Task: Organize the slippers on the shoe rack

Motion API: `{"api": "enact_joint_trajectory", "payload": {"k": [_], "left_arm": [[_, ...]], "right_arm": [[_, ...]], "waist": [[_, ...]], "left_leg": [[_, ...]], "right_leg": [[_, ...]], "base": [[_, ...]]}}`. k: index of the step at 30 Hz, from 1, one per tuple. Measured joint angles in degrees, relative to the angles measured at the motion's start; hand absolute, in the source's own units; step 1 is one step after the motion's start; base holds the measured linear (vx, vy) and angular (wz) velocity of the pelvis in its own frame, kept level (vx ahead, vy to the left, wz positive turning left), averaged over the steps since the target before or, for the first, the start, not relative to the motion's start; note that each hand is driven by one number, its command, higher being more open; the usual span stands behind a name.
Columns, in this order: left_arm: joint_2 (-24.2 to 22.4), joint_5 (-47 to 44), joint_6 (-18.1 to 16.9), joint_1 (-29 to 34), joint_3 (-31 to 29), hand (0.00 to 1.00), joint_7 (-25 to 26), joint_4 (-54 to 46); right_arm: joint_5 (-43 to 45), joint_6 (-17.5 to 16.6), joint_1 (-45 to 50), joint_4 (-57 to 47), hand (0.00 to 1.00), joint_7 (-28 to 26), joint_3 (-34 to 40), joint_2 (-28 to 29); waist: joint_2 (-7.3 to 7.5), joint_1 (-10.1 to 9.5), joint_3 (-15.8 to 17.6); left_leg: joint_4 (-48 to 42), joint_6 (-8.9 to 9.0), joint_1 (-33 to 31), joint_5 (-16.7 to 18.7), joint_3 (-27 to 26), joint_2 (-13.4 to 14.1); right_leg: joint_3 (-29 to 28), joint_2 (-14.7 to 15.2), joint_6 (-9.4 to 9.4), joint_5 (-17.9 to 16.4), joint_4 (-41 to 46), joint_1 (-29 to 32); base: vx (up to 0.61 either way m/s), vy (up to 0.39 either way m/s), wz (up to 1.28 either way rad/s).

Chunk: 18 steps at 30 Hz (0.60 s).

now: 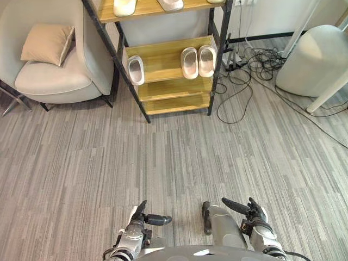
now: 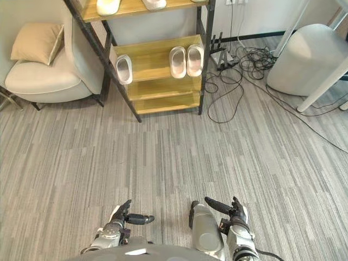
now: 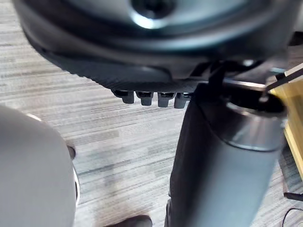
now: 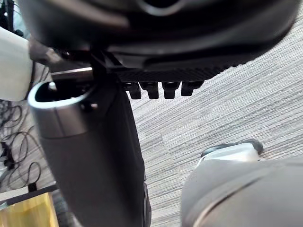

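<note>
The shoe rack (image 1: 168, 89), with wooden shelves in a black frame, stands at the far side of the grey carpet. On its middle shelf a single pale slipper (image 1: 136, 69) lies at the left, and a pair of slippers (image 1: 198, 62) lies side by side at the right. More pale slippers (image 1: 124, 6) sit on the shelf above. My left hand (image 1: 142, 218) and right hand (image 1: 249, 211) hang low and near me, far from the rack. Both are open and hold nothing.
A beige armchair (image 1: 54, 81) with a cushion (image 1: 48, 42) stands left of the rack. Loose cables (image 1: 244, 70) lie on the floor to its right, beside a large pale rounded seat (image 1: 315, 60) and a white slanted leg (image 1: 329, 92).
</note>
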State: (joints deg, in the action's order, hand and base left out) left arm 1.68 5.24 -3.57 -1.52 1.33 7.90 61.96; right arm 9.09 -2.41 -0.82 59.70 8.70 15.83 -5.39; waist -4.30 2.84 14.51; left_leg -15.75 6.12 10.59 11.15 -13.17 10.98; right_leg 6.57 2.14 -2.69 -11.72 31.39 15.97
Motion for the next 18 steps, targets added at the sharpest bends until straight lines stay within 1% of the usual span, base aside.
{"api": "enact_joint_trajectory", "payload": {"k": [1,2,3,4,5,6,7,8,9,10,11,12,13,14,15,16,17,18], "left_arm": [[-0.65,-0.02,-0.01,0.01,-1.92,1.00,-0.13,-0.74],[-1.35,-0.08,0.00,0.10,-4.34,1.00,-0.18,-1.83],[-1.66,-0.09,-0.01,0.25,-5.31,1.00,-0.17,-2.37],[-2.16,-0.35,-0.02,0.76,-7.26,1.00,0.11,-4.45],[-2.06,-0.49,-0.08,0.83,-7.26,1.00,0.25,-4.76],[-2.01,-0.53,-0.09,0.86,-7.26,1.00,0.30,-4.95],[-2.19,-0.77,-0.48,1.19,-7.29,1.00,0.61,-6.02],[-2.55,-1.18,-0.90,1.23,-7.38,1.00,0.64,-6.66],[-2.84,-1.26,-1.13,1.19,-7.41,1.00,0.64,-7.09],[-3.30,-1.25,-1.30,1.08,-7.42,1.00,0.61,-7.81],[-3.24,-1.26,-1.25,0.92,-7.39,1.00,0.56,-7.77],[-3.25,-1.27,-1.17,0.90,-7.31,1.00,0.61,-7.61],[-3.25,-1.34,-1.12,0.84,-7.22,1.00,0.61,-7.18],[-3.23,-1.36,-1.01,0.75,-7.26,1.00,0.61,-7.01],[-1.86,-1.33,-0.77,0.35,-7.26,1.00,0.60,-5.82],[-1.83,-1.33,-0.77,0.36,-7.26,1.00,0.60,-5.80],[-0.35,-1.33,-0.66,0.31,-7.23,1.00,0.47,-5.24],[0.26,-1.33,-0.59,0.24,-7.08,1.00,0.42,-4.41]], "right_arm": [[0.02,0.08,1.40,-0.48,1.00,0.14,0.74,0.32],[0.03,0.07,2.99,-1.21,1.00,0.19,0.69,0.46],[0.03,0.07,3.67,-1.61,1.00,0.23,0.53,0.47],[0.07,-0.11,5.38,-2.83,1.00,0.39,0.42,0.47],[0.07,-0.15,5.53,-2.81,1.00,0.38,0.39,0.53],[0.07,-0.15,5.51,-2.80,1.00,0.38,0.37,0.56],[0.09,-0.10,5.71,-2.69,1.00,0.40,0.44,0.63],[0.11,-0.09,5.90,-2.66,1.00,0.40,0.56,0.59],[0.12,-0.09,5.97,-2.69,1.00,0.43,0.56,0.57],[0.12,0.02,5.92,-2.65,1.00,0.58,0.57,0.85],[0.09,0.04,5.94,-2.52,1.00,0.70,0.57,1.30],[0.09,0.02,6.01,-2.48,1.00,0.70,0.54,1.39],[0.11,0.02,6.04,-2.18,1.00,0.70,0.56,1.06],[0.10,0.03,6.04,-1.95,1.00,0.70,0.55,0.99],[0.08,0.17,5.55,-0.39,1.00,0.76,0.43,2.23],[0.08,0.17,5.58,-0.38,1.00,0.76,0.43,2.27],[0.10,0.19,5.60,-0.17,1.00,0.66,0.53,3.81],[0.06,0.16,5.34,-0.03,1.00,0.60,0.44,4.43]], "waist": [[0.07,0.30,0.11],[0.29,0.20,0.25],[0.29,0.12,0.24],[0.35,-0.94,0.24],[0.45,-1.05,0.13],[0.53,-1.07,0.10],[0.67,-1.51,0.05],[0.69,-2.12,0.02],[0.72,-2.70,0.03],[1.13,-3.32,-0.06],[1.83,-3.48,-0.35],[1.97,-3.56,-0.52],[1.54,-3.75,-0.76],[1.43,-3.99,-0.89],[3.87,-4.33,-2.40],[3.90,-4.33,-2.43],[5.89,-4.34,-3.47],[6.31,-4.67,-3.75]], "left_leg": [[-8.28,-0.18,-2.58,-1.07,0.99,1.83],[-18.96,-1.12,-6.84,-3.56,1.62,4.06],[-23.87,-1.71,-8.62,-3.99,1.48,5.24],[-38.35,-1.05,-15.02,-2.45,0.93,8.50],[-39.59,-1.11,-16.43,-1.83,0.69,8.58],[-39.70,-1.13,-17.24,-1.40,0.54,8.52],[-37.57,-1.66,-19.78,0.26,-0.89,7.88],[-33.77,-1.84,-21.25,1.47,-1.00,6.46],[-30.76,-1.78,-21.99,1.86,-0.91,5.36],[-21.11,-1.49,-23.60,2.09,0.46,1.67],[-12.40,-1.00,-23.68,0.94,2.11,-1.71],[-4.07,-1.46,-23.27,-2.31,2.94,-4.14],[0.15,-2.86,-22.92,-7.44,3.41,-5.21],[0.31,-3.28,-22.44,-9.85,3.89,-5.21],[-1.02,-5.89,-21.72,-9.38,2.56,-6.69],[-1.05,-5.91,-21.73,-9.32,2.55,-6.71],[-3.40,-6.37,-21.97,-5.96,1.09,-7.51],[-4.46,-6.93,-20.74,-3.53,-0.12,-7.75]], "right_leg": [[1.48,-0.24,-0.32,-0.81,-2.09,-3.46],[2.56,-0.54,-0.62,-1.50,-4.36,-7.13],[2.69,-0.92,-0.78,-1.87,-5.22,-8.68],[2.55,-2.27,-1.72,-3.39,-7.51,-13.58],[2.47,-2.33,-1.78,-3.67,-7.95,-14.60],[2.46,-2.35,-1.84,-3.89,-8.29,-15.23],[1.68,-2.36,-1.64,-4.02,-9.74,-17.34],[0.80,-2.28,-1.36,-3.87,-10.98,-18.64],[0.03,-2.21,-1.07,-3.71,-11.73,-19.37],[-1.31,-1.62,-0.50,-3.56,-13.64,-21.04],[-2.34,-0.73,0.32,-4.04,-14.52,-21.91],[-3.55,-0.43,1.32,-4.58,-15.51,-23.04],[-4.94,-0.79,2.34,-5.21,-16.05,-24.14],[-5.65,-0.94,2.83,-5.52,-16.15,-24.40],[-8.04,0.80,3.86,-6.27,-16.88,-25.25],[-8.07,0.82,3.86,-6.27,-16.88,-25.25],[-9.54,2.40,4.22,-6.48,-15.73,-24.97],[-11.00,2.88,4.31,-6.48,-11.21,-23.77]], "base": [[0.29,-0.279,0.65],[0.28,-0.269,0.52],[0.27,-0.230,0.16],[0.20,-0.131,-0.07],[0.17,-0.094,-0.13],[0.13,-0.019,-0.12],[0.25,0.026,-0.24],[0.22,0.035,-0.35],[0.32,0.118,-0.53],[0.25,0.117,-0.55],[0.39,0.191,-0.62],[0.36,0.200,-0.55],[0.39,0.212,-0.50],[0.52,0.241,-0.64],[0.37,0.151,-0.44],[0.52,0.203,-0.45],[0.40,0.179,-0.31],[0.47,0.221,-0.43]]}}
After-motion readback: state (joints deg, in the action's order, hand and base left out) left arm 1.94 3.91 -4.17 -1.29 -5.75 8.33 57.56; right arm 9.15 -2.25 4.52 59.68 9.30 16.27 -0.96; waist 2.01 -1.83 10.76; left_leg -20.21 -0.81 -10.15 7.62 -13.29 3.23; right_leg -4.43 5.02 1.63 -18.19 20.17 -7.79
